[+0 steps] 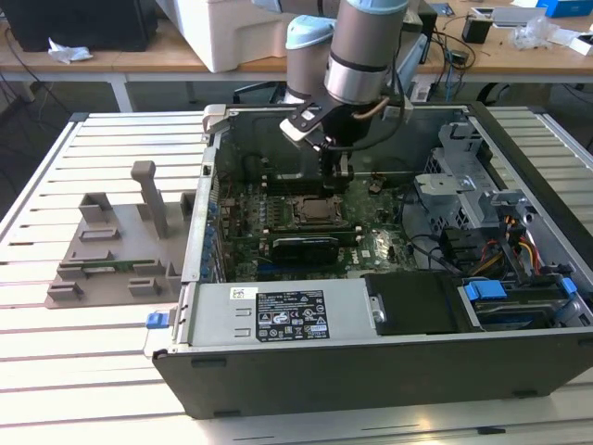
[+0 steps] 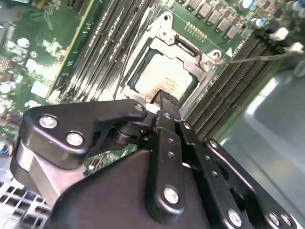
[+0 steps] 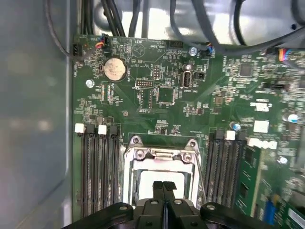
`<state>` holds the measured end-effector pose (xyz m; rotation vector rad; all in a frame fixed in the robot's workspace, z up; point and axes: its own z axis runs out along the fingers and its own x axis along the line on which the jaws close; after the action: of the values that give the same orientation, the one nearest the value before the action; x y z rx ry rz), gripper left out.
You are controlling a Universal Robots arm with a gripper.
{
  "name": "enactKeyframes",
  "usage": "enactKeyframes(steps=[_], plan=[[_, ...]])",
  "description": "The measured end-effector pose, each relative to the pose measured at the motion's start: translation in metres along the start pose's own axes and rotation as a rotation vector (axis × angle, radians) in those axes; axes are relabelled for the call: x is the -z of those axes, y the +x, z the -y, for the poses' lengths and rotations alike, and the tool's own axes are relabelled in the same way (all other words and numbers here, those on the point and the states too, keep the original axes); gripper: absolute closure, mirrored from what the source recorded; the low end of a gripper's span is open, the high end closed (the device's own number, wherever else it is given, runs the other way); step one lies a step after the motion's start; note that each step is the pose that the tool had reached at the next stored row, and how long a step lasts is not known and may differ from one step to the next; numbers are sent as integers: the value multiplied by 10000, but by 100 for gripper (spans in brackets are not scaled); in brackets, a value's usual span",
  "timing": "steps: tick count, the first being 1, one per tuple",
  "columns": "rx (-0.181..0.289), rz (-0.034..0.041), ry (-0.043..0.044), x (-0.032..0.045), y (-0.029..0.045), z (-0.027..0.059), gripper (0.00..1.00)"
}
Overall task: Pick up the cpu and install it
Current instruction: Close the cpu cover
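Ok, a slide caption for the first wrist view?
Shut claw above the cpu, which lies in its socket.

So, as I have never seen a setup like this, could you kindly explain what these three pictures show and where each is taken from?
The grey tube in the exterior view is a robot arm, seen from a camera off the arm. It reaches into an open computer case lying on a slatted table, with grey fixture blocks at that view's left. Both wrist views come from cameras riding on the arm, looking at the green motherboard. The black jaws are shut together right over the cpu, which lies in its socket. They hold nothing that I can see.
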<state>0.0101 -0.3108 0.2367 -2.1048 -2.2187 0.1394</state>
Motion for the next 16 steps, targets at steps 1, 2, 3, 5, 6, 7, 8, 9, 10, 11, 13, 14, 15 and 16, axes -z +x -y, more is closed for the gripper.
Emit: enactKeyframes(steps=[1, 2, 3, 5, 6, 7, 8, 9, 10, 11, 13, 14, 15, 16], plan=[[-1, 0, 0, 88, 0, 11, 89], [0, 0, 0, 189, -1, 23, 89], [0, -1, 0, 237, -1, 29, 89], [0, 0, 0, 346, -1, 42, 89], [0, 0, 0, 388, -1, 47, 89], [0, 1, 0, 462, -2, 56, 89], [0, -1, -1, 512, -2, 62, 89], [1, -4, -1, 512, -2, 62, 89], [1, -1, -1, 513, -2, 62, 89], [1, 0, 0, 513, -2, 62, 89], [1, -1, 0, 513, -2, 62, 89], [1, -2, 0, 513, -2, 62, 89], [1, -1, 0, 513, -2, 62, 89], [0, -2, 0, 513, -2, 62, 89]])
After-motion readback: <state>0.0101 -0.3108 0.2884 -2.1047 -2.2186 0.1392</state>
